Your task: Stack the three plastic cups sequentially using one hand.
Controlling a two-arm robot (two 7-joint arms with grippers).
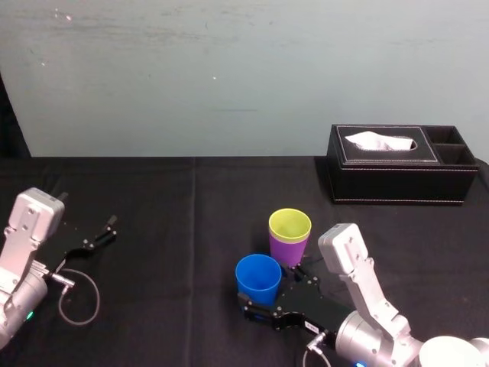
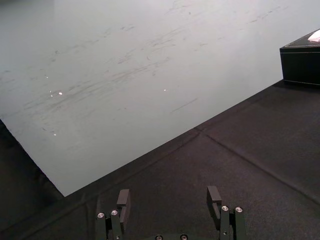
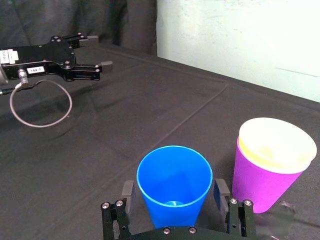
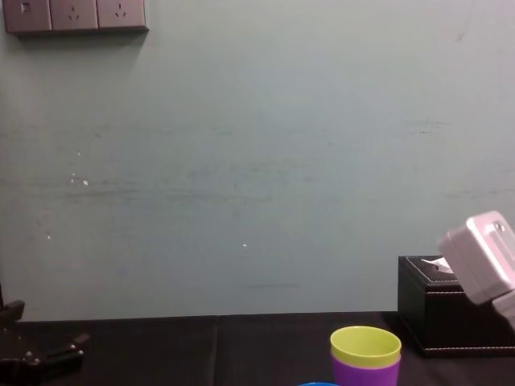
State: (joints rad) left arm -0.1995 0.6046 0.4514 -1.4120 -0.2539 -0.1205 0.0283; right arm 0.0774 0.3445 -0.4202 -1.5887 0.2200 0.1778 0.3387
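The blue cup (image 1: 258, 277) stands upright and mouth-up near the front middle of the black-clothed table (image 1: 191, 214). You cannot see from the pictures whether its base is on the cloth. Your right gripper (image 1: 265, 297) reaches in from the near right and straddles it. In the right wrist view the blue cup (image 3: 175, 185) sits between the two fingers (image 3: 128, 191) of the right gripper (image 3: 175, 194). A thin dark gap shows on each side, so the jaws are spread around the cup and not pressed on it.

Just beside the blue cup, on its far right, the yellow-green cup (image 1: 290, 225) is nested inside the purple cup (image 1: 288, 251), with only its rim band standing proud. The pair is upright and apart from the blue cup. From the chest camera the yellow-green cup (image 4: 365, 346) tops the purple cup (image 4: 366, 374) at the lower edge.

Farther back on the right, well apart from the cups, is a black leather tissue box (image 1: 401, 164) with a white tissue poking out.

Your left gripper (image 1: 103, 233) is parked low at the left side of the table, far from the cups. Its fingers (image 2: 123, 200) are spread wide with nothing between them. A grey cable loop (image 1: 76, 294) hangs beside that arm.
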